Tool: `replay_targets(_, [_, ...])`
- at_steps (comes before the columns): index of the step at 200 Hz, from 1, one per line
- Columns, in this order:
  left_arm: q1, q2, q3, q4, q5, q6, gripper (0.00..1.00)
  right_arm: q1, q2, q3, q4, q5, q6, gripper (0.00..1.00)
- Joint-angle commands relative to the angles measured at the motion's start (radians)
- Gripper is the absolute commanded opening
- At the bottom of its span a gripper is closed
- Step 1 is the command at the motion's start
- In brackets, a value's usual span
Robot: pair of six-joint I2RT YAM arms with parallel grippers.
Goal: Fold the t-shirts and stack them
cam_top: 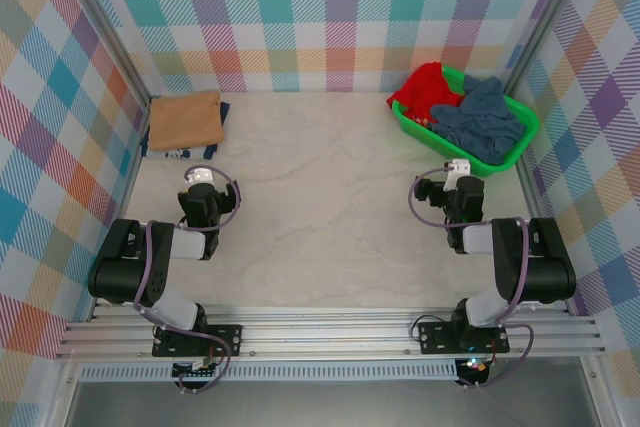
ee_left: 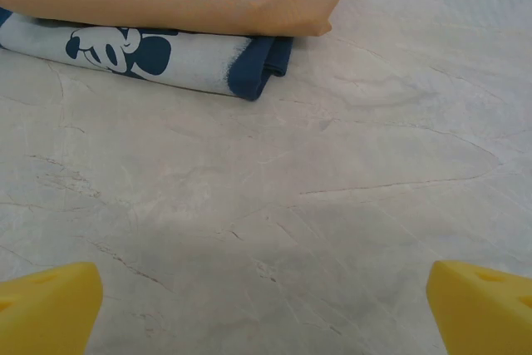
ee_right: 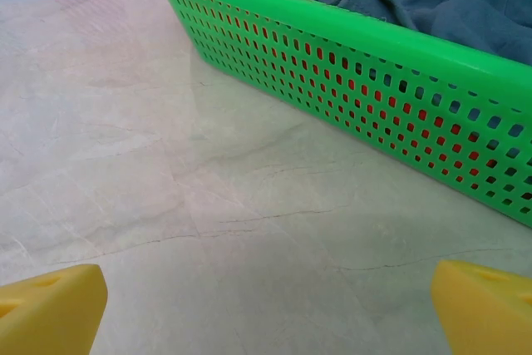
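Top view: my left gripper (cam_top: 200, 179) and right gripper (cam_top: 456, 175) both stand spread wide, nothing in either. Ahead of the left gripper and slightly to its left, a folded tan t-shirt (cam_top: 186, 119) tops the stack. Ahead of the right gripper, a green mesh basket (cam_top: 440, 142) holds a crumpled slate-blue t-shirt (cam_top: 485, 119) and a red t-shirt (cam_top: 420, 87). The bare surface (cam_top: 330, 157) between the grippers gives open folding room, though the plaid walls close in on each gripper's outer side.

Left wrist: the tan t-shirt lies on a folded white Mickey-print shirt (ee_left: 125, 51) with navy trim, close ahead, apart from the gripper.

Right wrist: the basket wall stands just ahead and to the right, blue cloth heaped above its rim. I judge that cloth light, limp and likely to drag its neighbour along — I'd pinch a raised fold from above, clearing the rim.
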Motion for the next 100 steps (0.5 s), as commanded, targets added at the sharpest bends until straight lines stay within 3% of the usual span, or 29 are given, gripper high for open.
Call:
replay_targets(1, [-0.007, 0.004, 0.016, 0.030, -0.006, 0.019, 1.00, -0.006, -0.005, 0.017, 0.003, -0.019, -0.018, 1.00])
replay_targets(100, [-0.008, 0.005, 0.017, 0.030, -0.006, 0.020, 1.00, -0.007, -0.002, 0.016, 0.008, -0.018, -0.018, 1.00])
